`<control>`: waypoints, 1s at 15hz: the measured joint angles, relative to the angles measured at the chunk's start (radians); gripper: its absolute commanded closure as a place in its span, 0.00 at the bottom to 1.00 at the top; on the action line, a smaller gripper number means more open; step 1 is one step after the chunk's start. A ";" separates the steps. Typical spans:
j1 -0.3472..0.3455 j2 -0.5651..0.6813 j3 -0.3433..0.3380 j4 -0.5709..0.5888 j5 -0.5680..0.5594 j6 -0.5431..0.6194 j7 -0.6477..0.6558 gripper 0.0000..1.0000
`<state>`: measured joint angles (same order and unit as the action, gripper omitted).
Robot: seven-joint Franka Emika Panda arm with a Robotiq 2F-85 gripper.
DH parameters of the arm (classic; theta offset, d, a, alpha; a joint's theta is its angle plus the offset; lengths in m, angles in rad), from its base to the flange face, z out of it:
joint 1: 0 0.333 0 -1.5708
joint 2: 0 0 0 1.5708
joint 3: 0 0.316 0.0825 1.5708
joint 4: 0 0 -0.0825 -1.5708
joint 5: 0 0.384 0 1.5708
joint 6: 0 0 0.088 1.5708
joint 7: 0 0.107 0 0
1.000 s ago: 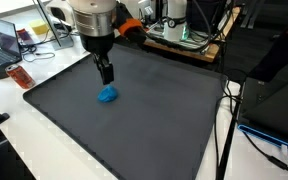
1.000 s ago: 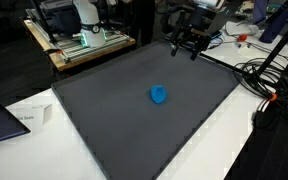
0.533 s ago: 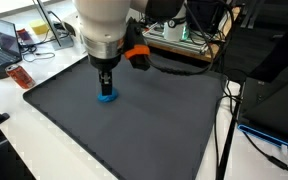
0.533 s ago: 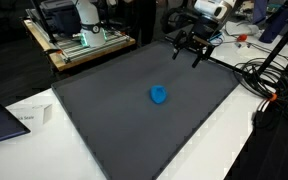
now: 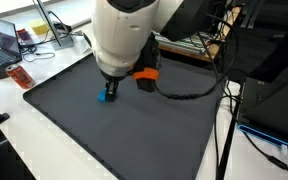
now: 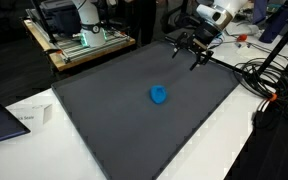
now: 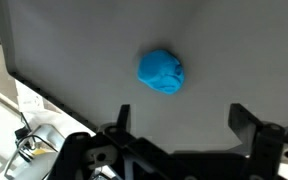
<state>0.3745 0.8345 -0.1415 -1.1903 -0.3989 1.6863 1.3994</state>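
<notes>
1. In an exterior view, the white, smooth and rounded arm [image 5: 134, 35] fills the middle of the picture.
   - It hides almost all of the gripper, so here I cannot tell how the jaws stand.
   - An orange part [image 5: 146, 74] sits on the arm's lower right side.
   - The blue lump [image 5: 105, 97] shows only partly under the arm, on the left part of a dark grey, matte mat [image 5: 144, 135].
   - The mat is flat and rectangular, and lies on a white table [image 5: 29, 140].
   - A small red can stands at the mat's far left corner, and an open laptop [image 5: 4, 42] stands further back. No writing on them can be read.

2. In an exterior view from another side, the black gripper [image 6: 194, 52] hangs over the far right edge of the mat [image 6: 114, 120].
   - Its jaws are spread wide and have hold of nothing.
   - The blue lump [image 6: 159, 95] lies near the middle of the mat, well apart from the gripper. It is small, rounded and uneven, like soft crumpled material.
   - A white paper sheet [image 6: 31, 117] lies to the left of the mat, with print too small to read.
   - Black cables [image 6: 259, 75] curl at the right.

3. In the wrist view, the two black fingers [image 7: 119, 118] of the gripper [image 7: 182, 120] stand far apart at the bottom, with nothing between them.
   - The blue lump [image 7: 161, 72] lies above them on the grey mat [image 7: 74, 50], touching neither finger. Its surface looks wrinkled.
</notes>
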 measured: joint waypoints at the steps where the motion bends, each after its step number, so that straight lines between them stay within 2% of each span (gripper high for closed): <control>1: 0.002 0.012 0.000 0.017 0.000 -0.018 0.027 0.00; 8: 0.012 0.093 0.000 0.100 0.000 -0.066 0.171 0.00; 15: 0.022 0.147 0.001 0.128 0.000 -0.055 0.233 0.00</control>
<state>0.3961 0.9815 -0.1403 -1.0619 -0.3990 1.6311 1.6322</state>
